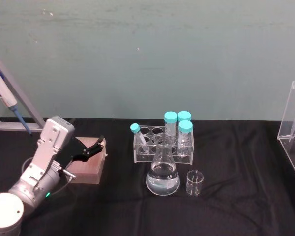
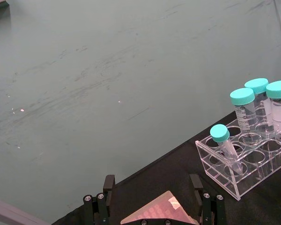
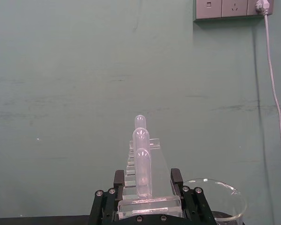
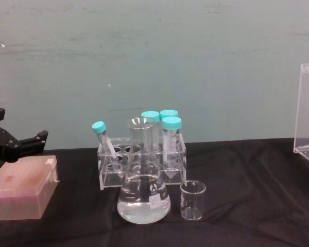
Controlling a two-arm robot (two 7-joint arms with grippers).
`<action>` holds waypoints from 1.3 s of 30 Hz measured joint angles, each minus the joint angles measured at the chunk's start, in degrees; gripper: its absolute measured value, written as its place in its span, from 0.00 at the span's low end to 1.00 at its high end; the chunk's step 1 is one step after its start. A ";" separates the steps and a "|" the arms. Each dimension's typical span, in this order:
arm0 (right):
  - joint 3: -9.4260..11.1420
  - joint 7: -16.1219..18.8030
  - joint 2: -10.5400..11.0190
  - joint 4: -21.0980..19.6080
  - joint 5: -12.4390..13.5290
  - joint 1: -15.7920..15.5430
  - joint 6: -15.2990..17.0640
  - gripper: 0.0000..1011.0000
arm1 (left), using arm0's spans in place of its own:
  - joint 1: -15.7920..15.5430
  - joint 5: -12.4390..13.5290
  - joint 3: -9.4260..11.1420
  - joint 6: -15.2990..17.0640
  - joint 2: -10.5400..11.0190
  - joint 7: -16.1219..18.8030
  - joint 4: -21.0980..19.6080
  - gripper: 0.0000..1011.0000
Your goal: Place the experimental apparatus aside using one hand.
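One conical flask and one small beaker stand well off from the left hand, toward the robot's right. Just behind them, one clear rack carries four teal-capped tubes: three upright, one tilted. One pink box lies beneath that hand. One acrylic stand is the farthest thing from it. Directly ahead of the right hand, three pipette tops show in a row.

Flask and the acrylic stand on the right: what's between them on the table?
The small beaker stands just right of the flask; beyond it the black table is bare up to the acrylic stand. Head and chest views both show it.
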 joint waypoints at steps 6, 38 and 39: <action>0.07 0.32 0.19 0.30 0.27 0.13 -0.09 0.60 | 0.00 0.00 0.00 0.00 0.00 0.00 0.00 0.99; -0.10 1.22 0.74 2.28 1.20 0.80 -0.43 0.60 | 0.00 0.00 0.00 0.00 0.00 0.00 0.00 0.99; -0.12 1.27 0.75 2.38 1.24 0.82 -0.44 0.60 | 0.00 0.00 0.00 0.00 0.00 0.00 0.00 0.99</action>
